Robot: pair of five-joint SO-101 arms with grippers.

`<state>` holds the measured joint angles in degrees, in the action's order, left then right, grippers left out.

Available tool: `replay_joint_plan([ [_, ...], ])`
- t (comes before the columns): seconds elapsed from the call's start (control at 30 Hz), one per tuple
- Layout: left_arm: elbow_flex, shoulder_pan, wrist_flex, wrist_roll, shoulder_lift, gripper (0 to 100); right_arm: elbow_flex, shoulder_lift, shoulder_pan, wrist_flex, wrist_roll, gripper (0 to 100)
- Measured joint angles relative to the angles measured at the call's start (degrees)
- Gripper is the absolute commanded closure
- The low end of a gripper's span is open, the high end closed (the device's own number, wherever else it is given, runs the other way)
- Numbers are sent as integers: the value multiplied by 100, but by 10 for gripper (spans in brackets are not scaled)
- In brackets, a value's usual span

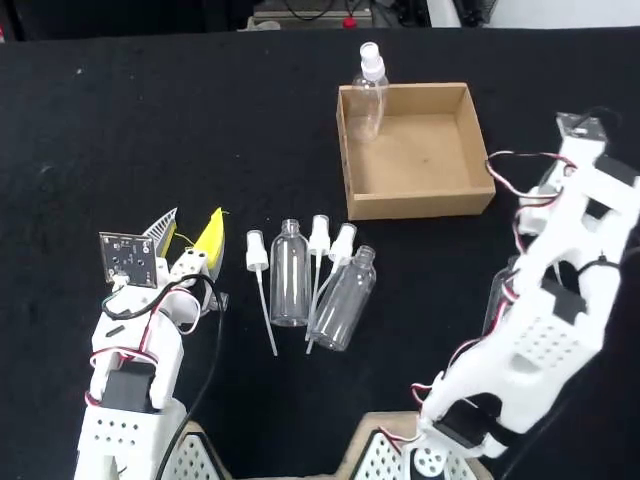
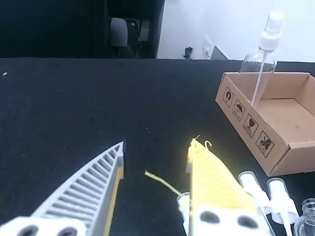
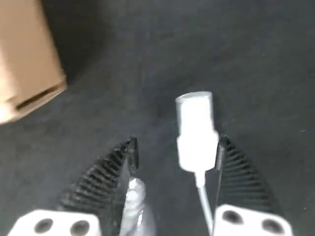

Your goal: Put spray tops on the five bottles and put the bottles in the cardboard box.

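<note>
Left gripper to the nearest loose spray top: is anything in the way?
Nothing visible stands in the way. The left gripper is open, and only bare black table lies between its yellow finger and the nearest spray top. The other tops and bottles lie beyond that one.

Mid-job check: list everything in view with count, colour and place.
Cardboard box: one, brown, far side, right of centre.
Capped bottle: one, clear with white top, standing in box's far-left corner.
Uncapped bottles: three, clear, one by the right arm and two lying in front of the box.
Loose spray tops: three, white, lying beside those bottles.
Spray top: one, white, between the right tool's fingers.
Table: one, black.
Left tool: one, grey and yellow, open, left of the loose tops.
Right tool: one, black, open.
</note>
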<state>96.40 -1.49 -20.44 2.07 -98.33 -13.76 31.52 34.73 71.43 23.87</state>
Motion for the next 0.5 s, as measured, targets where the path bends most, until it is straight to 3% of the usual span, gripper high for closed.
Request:
replay_joint_plan([
  [0.2, 0, 0, 0, 0, 0, 798, -554, 580, 229, 0, 396, 781],
  [0.4, 0, 0, 0, 0, 0, 798, -563, 756, 237, 0, 589, 942],
  [0.5, 0, 0, 0, 0, 0, 798, -589, 756, 237, 0, 589, 976],
])
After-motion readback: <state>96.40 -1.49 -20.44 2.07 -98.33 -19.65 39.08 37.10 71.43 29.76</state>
